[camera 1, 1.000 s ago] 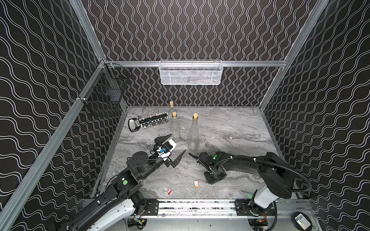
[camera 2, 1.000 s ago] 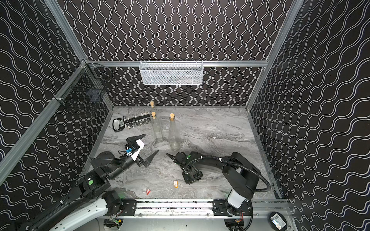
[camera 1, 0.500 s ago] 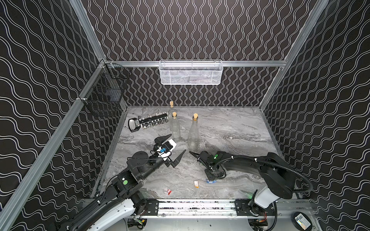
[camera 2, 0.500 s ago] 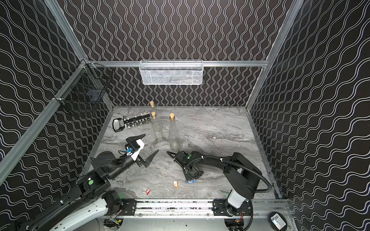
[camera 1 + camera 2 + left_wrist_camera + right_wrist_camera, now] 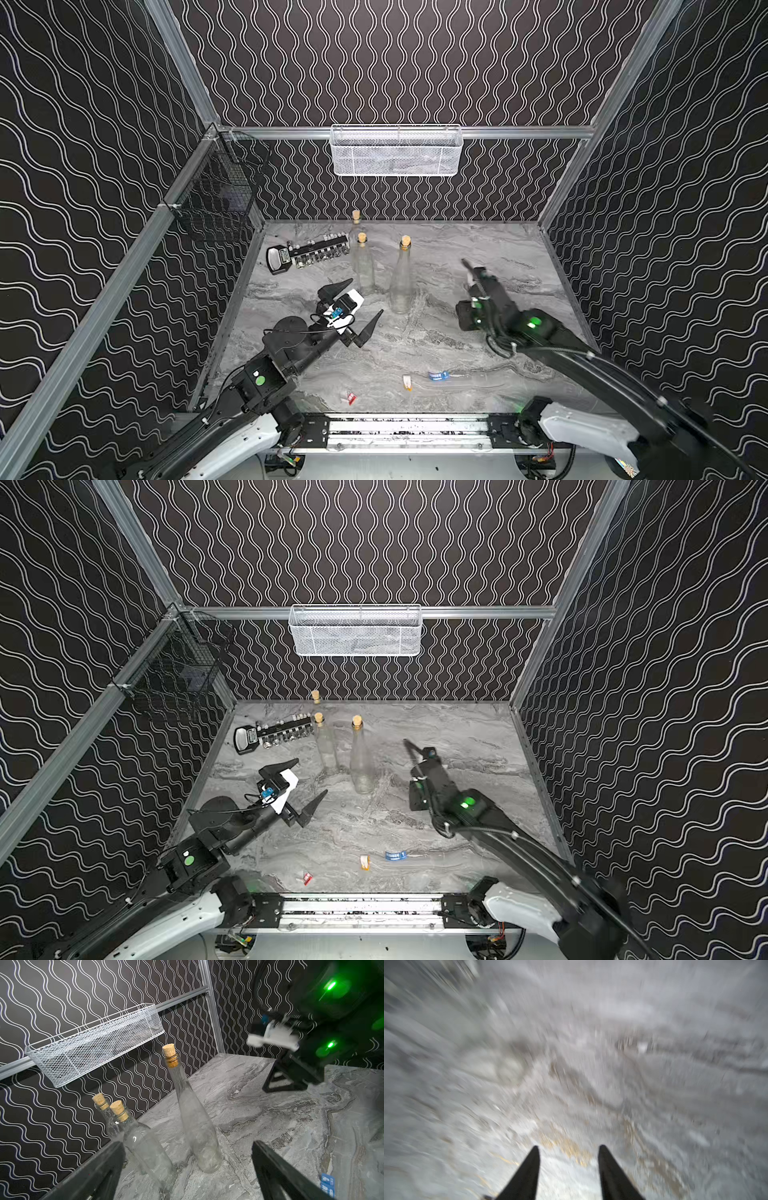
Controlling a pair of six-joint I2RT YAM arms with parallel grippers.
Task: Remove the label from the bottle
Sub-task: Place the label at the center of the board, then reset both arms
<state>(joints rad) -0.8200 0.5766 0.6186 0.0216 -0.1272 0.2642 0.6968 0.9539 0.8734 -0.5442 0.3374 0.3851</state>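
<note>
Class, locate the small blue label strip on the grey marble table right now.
In both top views the blue label strip lies flat near the front rail, just right of the orange-and-white scrap.

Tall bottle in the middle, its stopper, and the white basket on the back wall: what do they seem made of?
Tall bottle: clear glass by the look, possibly plastic; the table shows through it.
Stopper: cork, matt tan and speckled.
Basket: metal mesh, probably painted white; fine diamond lattice on a wire rim.
</note>
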